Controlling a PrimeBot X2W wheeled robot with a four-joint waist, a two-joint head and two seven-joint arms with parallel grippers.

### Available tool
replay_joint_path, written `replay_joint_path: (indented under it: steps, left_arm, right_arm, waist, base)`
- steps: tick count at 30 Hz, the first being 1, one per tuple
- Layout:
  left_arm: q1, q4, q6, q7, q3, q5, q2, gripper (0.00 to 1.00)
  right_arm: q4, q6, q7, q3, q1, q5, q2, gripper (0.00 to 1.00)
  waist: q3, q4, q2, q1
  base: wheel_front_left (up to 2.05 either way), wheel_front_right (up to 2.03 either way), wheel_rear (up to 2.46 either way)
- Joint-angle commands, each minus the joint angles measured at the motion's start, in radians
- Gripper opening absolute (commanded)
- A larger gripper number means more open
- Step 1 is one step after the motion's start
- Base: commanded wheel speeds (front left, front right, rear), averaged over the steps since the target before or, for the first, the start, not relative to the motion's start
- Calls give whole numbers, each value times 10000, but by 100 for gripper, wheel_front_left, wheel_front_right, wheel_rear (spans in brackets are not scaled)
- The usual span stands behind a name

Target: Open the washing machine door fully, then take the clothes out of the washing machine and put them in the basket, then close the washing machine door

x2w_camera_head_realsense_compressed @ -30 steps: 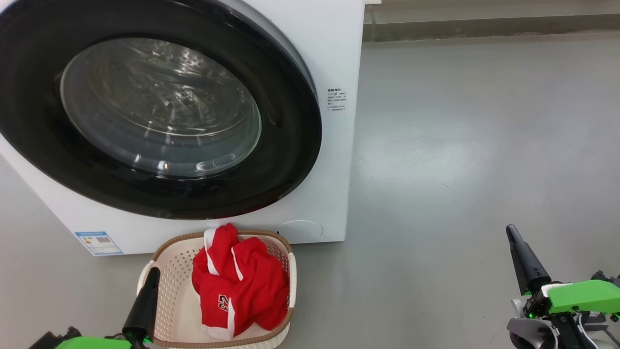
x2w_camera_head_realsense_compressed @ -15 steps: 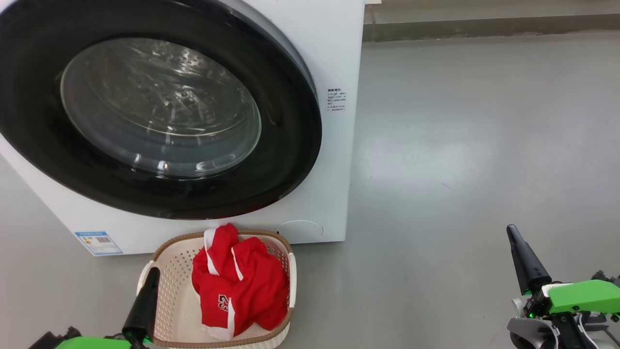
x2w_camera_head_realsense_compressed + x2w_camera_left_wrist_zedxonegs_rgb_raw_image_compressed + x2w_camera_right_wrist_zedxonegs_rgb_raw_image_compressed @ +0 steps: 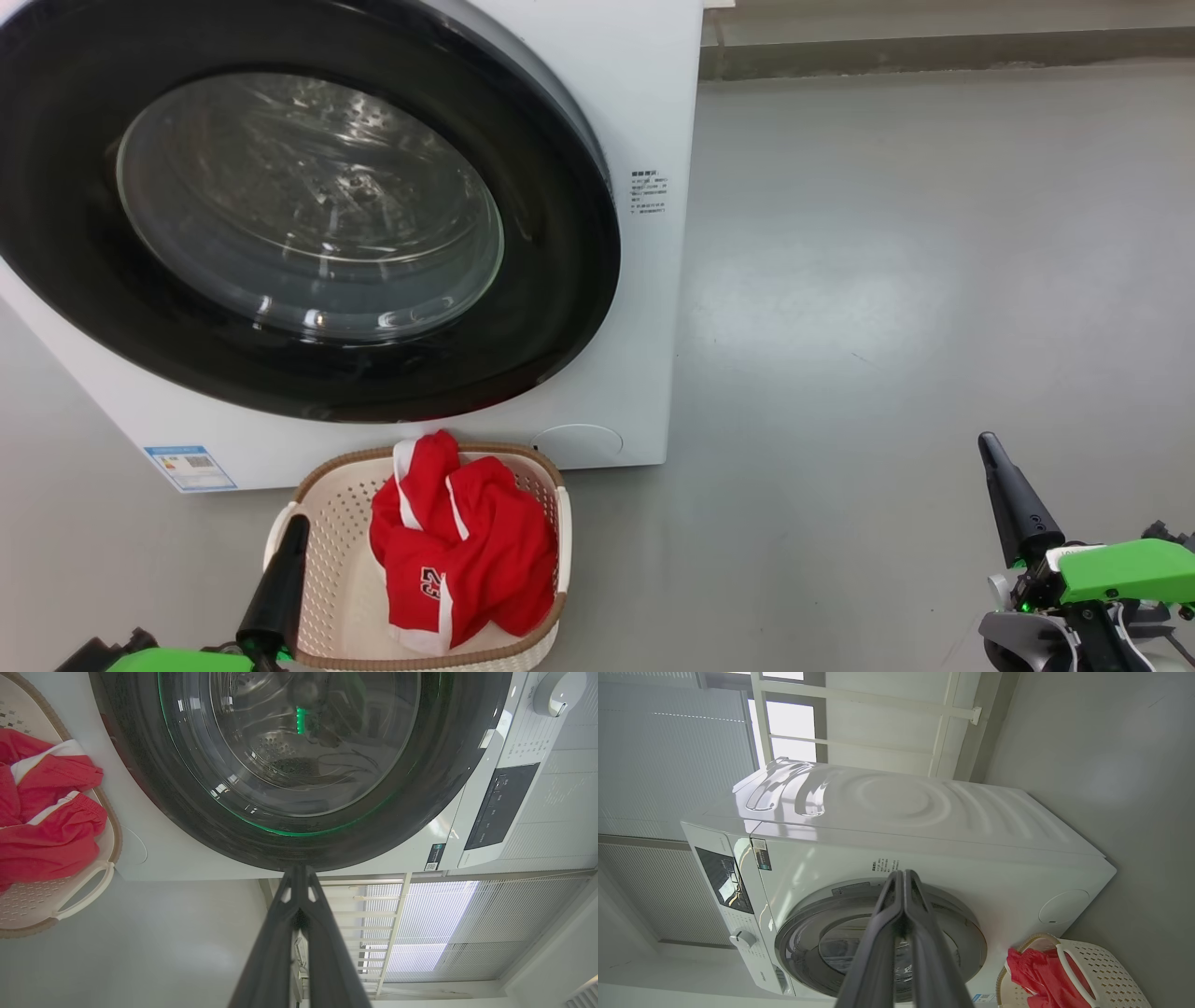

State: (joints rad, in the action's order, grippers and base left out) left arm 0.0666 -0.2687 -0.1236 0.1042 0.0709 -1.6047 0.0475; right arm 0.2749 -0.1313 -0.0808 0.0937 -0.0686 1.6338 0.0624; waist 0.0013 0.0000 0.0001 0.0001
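Smooth grey floor with a dull sheen spreads to the right of the washing machine, a boxy white front-loader with small printed labels on its face. The washing machine door lies shut against that face. It is a wide glossy black ring around a bulging clear glass bowl, through which the perforated steel drum glints. Just below the door, on the floor near the machine's foot, stands the basket: cream plastic with rounded corners, walls pierced by rows of small holes, and a brown woven-look rim. The clothes lie crumpled inside it. They are soft bright red fabric with white stripe trim and a dark 23 facing up, and one fold rises above the back rim. The left gripper shows in front of the basket's left rim, its two long, dark, tapered fingers pressed together and holding nothing. The right gripper hangs well apart over bare floor on a green-cased wrist — its fingers likewise closed tip to tip, empty.
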Motion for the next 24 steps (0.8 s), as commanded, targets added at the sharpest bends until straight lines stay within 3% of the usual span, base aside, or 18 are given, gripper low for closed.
replay_joint_path:
  steps: [1, 24]
  left_arm:
    - [457, 196, -71, 44, 375, -85, 77, 0]
    - [458, 197, -71, 55, 389, -74, 67, 0]
  right_arm:
    - [-280, 6, -75, -109, -412, 9, 109, 0]
    - [-277, 6, -115, -58, -416, -33, 73, 0]
  waist:
    - [0, 0, -1, 0]
    - [0, 0, -1, 0]
  base:
    - [0, 0, 0]
    - [0, 0, 0]
